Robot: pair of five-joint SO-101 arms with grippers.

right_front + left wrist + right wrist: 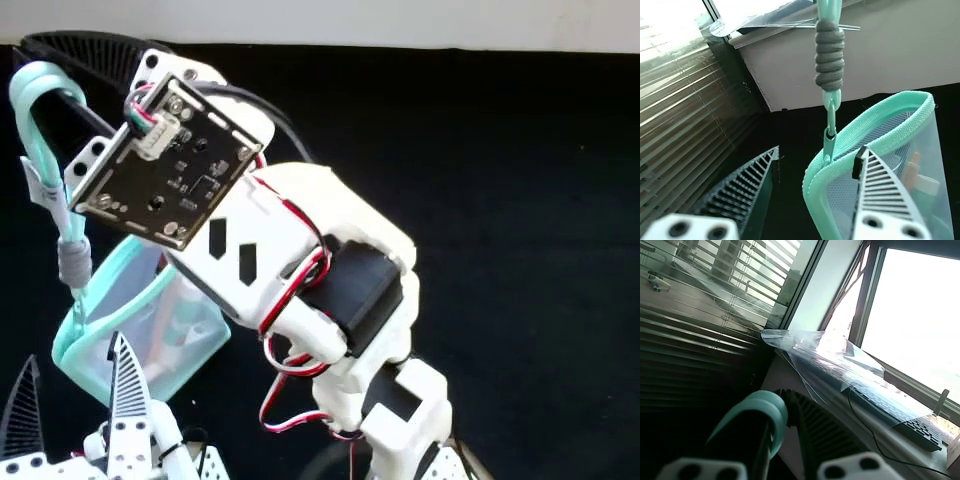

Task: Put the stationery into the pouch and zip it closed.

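Note:
The teal mesh pouch [150, 320] hangs by its teal strap [40, 150], which has a grey knotted cord [73, 262] just above the zip pull [829, 142]. My right gripper [60, 90] at the upper left is shut on the strap loop [757, 412] and holds the pouch up. My left gripper [75, 350] stands open at the lower left, with one finger [880, 190] against the pouch's mesh side and the other finger [740, 190] apart from it. The pouch [880, 130] mouth gapes open. White and orange stationery [178, 328] shows through the mesh, and again as stationery [915, 172] in the left wrist view.
The right arm's white body [330, 290] with red and black wires fills the middle over the black table [530, 200]. A pale wall [880, 55] and window blinds [680, 100] stand behind.

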